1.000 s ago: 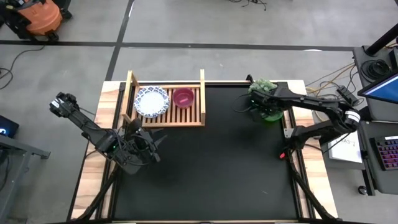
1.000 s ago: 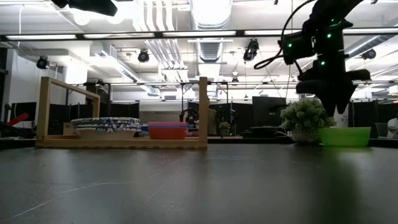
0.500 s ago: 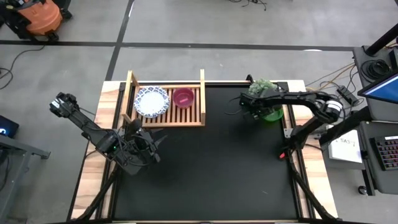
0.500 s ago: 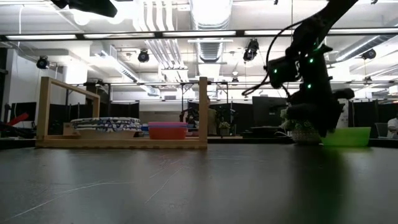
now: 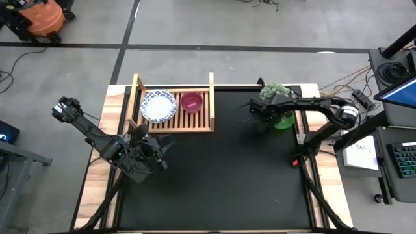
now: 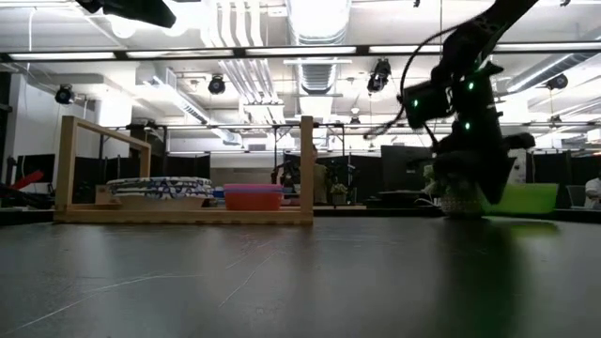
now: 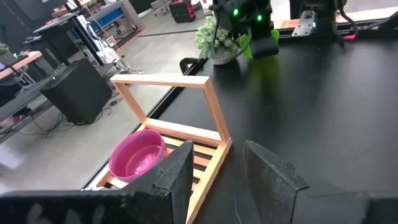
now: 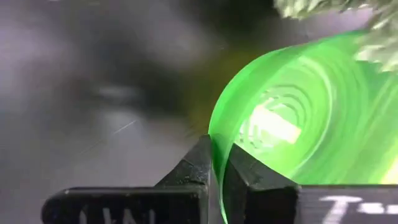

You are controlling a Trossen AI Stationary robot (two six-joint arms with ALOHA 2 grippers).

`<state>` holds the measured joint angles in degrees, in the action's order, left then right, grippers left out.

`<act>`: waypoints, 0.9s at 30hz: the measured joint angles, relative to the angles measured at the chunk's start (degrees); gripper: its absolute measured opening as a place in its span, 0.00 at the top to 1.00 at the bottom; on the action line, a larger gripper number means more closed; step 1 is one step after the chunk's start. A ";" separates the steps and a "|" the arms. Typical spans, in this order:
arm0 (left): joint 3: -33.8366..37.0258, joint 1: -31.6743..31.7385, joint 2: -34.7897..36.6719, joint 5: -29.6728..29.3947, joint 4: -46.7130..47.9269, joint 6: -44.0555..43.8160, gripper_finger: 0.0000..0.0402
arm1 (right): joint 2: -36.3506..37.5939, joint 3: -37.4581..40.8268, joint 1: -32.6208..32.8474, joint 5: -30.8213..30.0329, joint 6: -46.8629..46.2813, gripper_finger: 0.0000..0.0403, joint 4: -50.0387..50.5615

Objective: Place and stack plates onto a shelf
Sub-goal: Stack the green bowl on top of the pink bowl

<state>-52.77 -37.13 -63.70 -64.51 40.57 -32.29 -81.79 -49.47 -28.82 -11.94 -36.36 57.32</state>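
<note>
The plates [image 5: 158, 105], white with blue rims, lie stacked on the slats at the left end of the wooden shelf [image 5: 207, 104], and show in the low view as the plates [image 6: 161, 189]. A pink bowl [image 5: 191, 101] sits beside them on the shelf. My right gripper [image 8: 217, 163] is at the table's far right, shut on a green bowl [image 5: 285, 121] next to a small potted plant [image 5: 274, 90]. My left gripper [image 7: 214, 180] waits open near the table's left edge, in front of the shelf, with nothing between its fingers. My right gripper pinches the green bowl's rim [image 8: 216, 138] on the bowl's left side, with one finger outside the wall and one finger [image 8: 249, 177] inside. The fingers come from above, pointing down. In the low view the bowl [image 6: 522, 198] stands a little raised; whether it is clear of the table I cannot tell.
The potted plant stands right behind the green bowl at the far right corner. The shelf's upright posts [image 6: 306, 167] rise at its ends. The black tabletop [image 5: 227, 175] stretches bare between the two arms. A cable lies by the table's right edge [image 5: 298, 153].
My right gripper has come down from above the bowl and plant and gone a little toward the table's left edge, to the green bowl's left rim, and has taken hold of it. In the low view the bowl now stands slightly higher than before.
</note>
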 joint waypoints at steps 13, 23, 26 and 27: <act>0.03 -1.09 0.02 -2.37 3.12 0.02 0.69 | 17.82 -8.22 17.83 -0.86 0.52 0.98 -14.24; 1.08 -1.16 0.02 -3.02 3.34 -1.46 0.69 | 13.60 -15.16 22.34 -0.78 20.42 0.98 -48.07; 1.09 -1.71 0.47 -4.79 4.60 -1.08 0.69 | 8.37 -20.06 22.29 0.34 25.43 0.98 -49.39; 1.11 -1.94 0.90 -5.09 5.53 -1.31 0.69 | 6.44 -21.89 22.30 0.41 27.13 0.98 -49.47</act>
<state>-51.66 -39.07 -62.80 -69.60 46.11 -33.60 -75.35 -71.36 -6.51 -11.54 -9.22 7.85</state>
